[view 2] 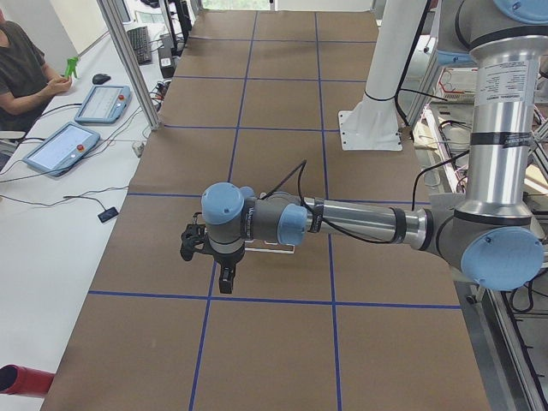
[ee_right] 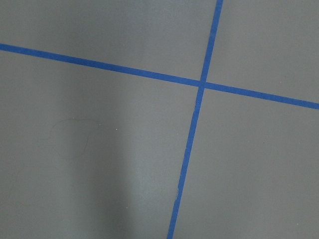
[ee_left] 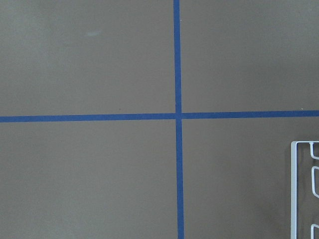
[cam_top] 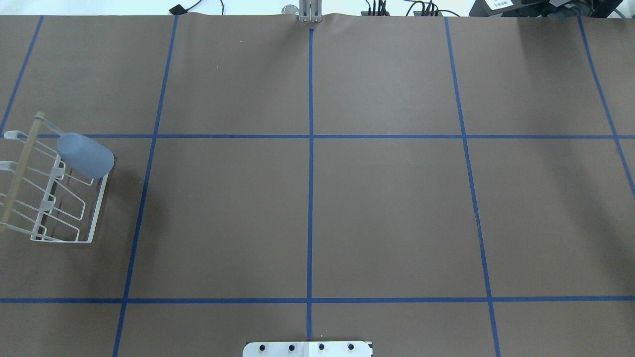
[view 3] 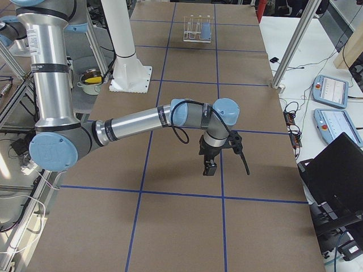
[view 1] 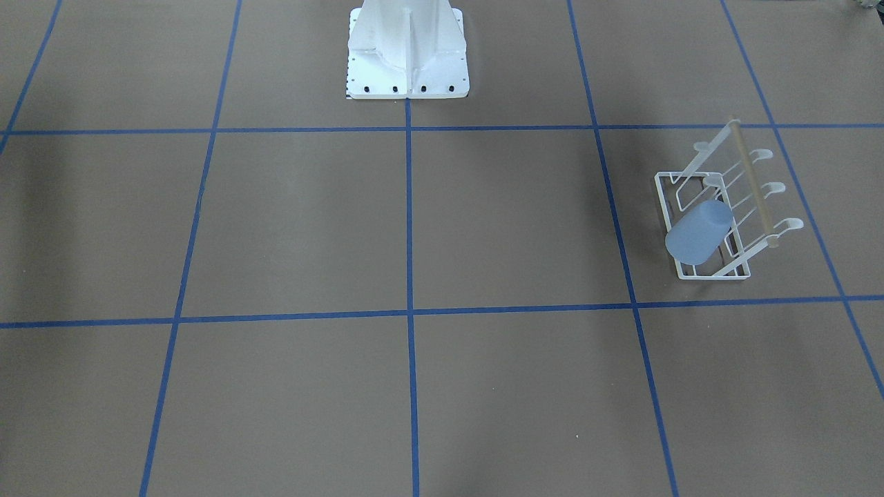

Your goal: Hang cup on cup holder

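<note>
Overhead exterior: one cup (cam_top: pixel 85 155) on one cup holder (cam_top: pixel 21 171), neither tool in view.

1. Brown table cover (cam_top: pixel 387 208), ruled into large squares by blue tape lines (cam_top: pixel 310 198).
2. Seated operator (view 2: pixel 21 68) in a dark shirt at the white side bench (view 2: pixel 51 257) on the table's far side from the robot, pinching a small green item (view 2: pixel 70 65).
3. Two teach pendants (view 2: pixel 60 145) lying flat on that bench, with a dark mouse (view 2: pixel 101 79) just beyond them.
4. Red cylindrical end (view 2: pixel 21 379) at the bench's near corner in the exterior left view.
5. Open black laptop (view 3: pixel 334 170) on the bench's near end in the exterior right view.
6. Slanted aluminium frame post (view 3: pixel 295 42) standing at the table's edge.
7. Small pot (view 3: pixel 91 79) holding something yellow, off the table beside the robot's side.
8. Tangle of cables (cam_top: pixel 382 7) along the table's far edge in the overhead view.
</note>
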Robot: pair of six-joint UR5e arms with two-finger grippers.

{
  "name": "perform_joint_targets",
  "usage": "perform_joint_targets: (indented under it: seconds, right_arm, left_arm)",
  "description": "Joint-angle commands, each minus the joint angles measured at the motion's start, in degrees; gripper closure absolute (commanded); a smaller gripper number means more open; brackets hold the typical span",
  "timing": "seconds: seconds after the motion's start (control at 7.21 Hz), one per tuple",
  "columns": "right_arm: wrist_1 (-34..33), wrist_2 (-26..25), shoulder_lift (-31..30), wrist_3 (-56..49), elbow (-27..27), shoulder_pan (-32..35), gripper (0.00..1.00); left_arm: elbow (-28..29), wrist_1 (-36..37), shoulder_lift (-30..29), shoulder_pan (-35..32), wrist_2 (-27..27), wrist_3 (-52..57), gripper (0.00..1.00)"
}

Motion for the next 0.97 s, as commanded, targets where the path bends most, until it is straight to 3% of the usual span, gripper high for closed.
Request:
perform_joint_targets:
  seconds: [0.0,0.83]
  right_arm:
    - [0.19,0.43,-0.38,-0.2,0.15,0.1,0.0]
    - [0.27,0.25,-0.2,-0.02,-0.02,0.01,0.0]
  left_arm:
    - [-0.09,0.03,-0.07,0.0,-1.03,0.0,0.02]
    - [-0.18,0.12,-0.07,0.09,-0.86,0.0,0.02]
